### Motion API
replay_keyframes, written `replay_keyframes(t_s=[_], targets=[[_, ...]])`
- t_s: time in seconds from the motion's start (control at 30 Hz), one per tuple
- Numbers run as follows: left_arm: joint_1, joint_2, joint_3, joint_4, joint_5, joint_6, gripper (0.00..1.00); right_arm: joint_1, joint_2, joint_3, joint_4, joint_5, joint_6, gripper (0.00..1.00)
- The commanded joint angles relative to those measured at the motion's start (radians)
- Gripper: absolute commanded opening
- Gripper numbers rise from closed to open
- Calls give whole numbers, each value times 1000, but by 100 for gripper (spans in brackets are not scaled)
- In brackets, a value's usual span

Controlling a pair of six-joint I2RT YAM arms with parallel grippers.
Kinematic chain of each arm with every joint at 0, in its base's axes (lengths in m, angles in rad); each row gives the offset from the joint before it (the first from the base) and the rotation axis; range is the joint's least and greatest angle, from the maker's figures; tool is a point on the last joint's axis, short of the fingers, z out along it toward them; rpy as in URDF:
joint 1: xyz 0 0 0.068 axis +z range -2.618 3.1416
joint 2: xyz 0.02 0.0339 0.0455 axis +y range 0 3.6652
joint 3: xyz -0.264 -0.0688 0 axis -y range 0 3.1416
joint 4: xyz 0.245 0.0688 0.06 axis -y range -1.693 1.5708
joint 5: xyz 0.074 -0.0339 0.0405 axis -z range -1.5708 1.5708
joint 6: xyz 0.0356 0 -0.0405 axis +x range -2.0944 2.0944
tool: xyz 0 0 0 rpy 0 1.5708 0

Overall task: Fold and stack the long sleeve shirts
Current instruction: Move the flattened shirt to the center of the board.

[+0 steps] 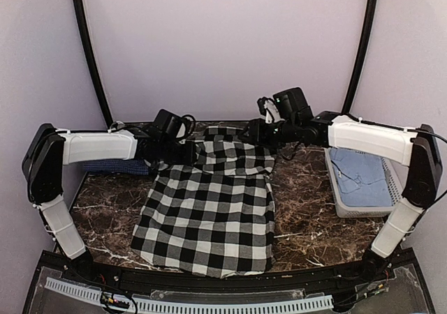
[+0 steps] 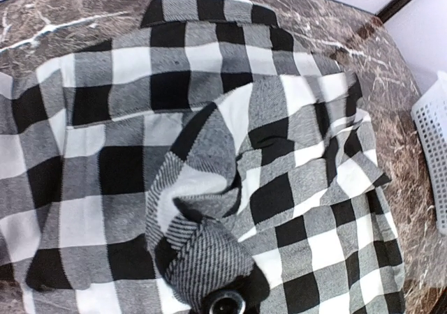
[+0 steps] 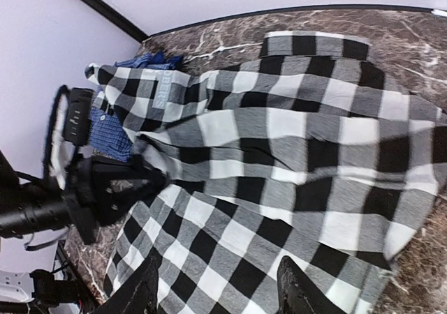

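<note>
The black-and-white check shirt [image 1: 209,209] lies spread on the marble table, collar at the far end. My left gripper [image 1: 183,151] is at its upper left. In the left wrist view a bunched fold of this shirt [image 2: 209,251] rises up and hides the fingers, which look shut on it. My right gripper [image 1: 251,132] hovers over the shirt's upper right. Its two fingertips [image 3: 143,289] stand wide apart above the checked cloth [image 3: 279,160], open and empty. The dark blue shirt [image 1: 115,166] lies at the left behind the left arm and also shows in the right wrist view [image 3: 115,129].
A white slotted basket [image 1: 335,188] with light blue cloth [image 1: 360,174] in it stands at the right; its corner shows in the left wrist view [image 2: 433,153]. Curved black poles rise at the back corners. A cable rail runs along the near edge.
</note>
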Motion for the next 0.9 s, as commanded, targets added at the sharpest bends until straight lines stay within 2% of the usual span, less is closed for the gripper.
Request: replay_keyframes(t_s=[0.0, 0.13, 0.27, 0.43, 0.67, 0.73, 0.87], targets=[[60, -101, 21, -50, 56, -14, 0, -38, -42, -107, -70, 151, -49, 54], [98, -103, 50, -83, 73, 2, 0, -76, -40, -187, -29, 144, -40, 53], [118, -98, 83, -118, 67, 10, 0, -107, 30, -203, 10, 135, -37, 53], [152, -91, 104, -131, 99, 17, 0, -159, 154, -173, 83, 103, -36, 56], [157, -44, 142, -141, 145, 42, 0, -236, 348, -42, 178, 40, -14, 55], [157, -26, 148, -138, 160, 43, 0, -254, 387, -15, 194, 23, -3, 53], [158, 12, 163, -132, 171, 44, 0, -280, 451, 24, 231, -12, 11, 31]])
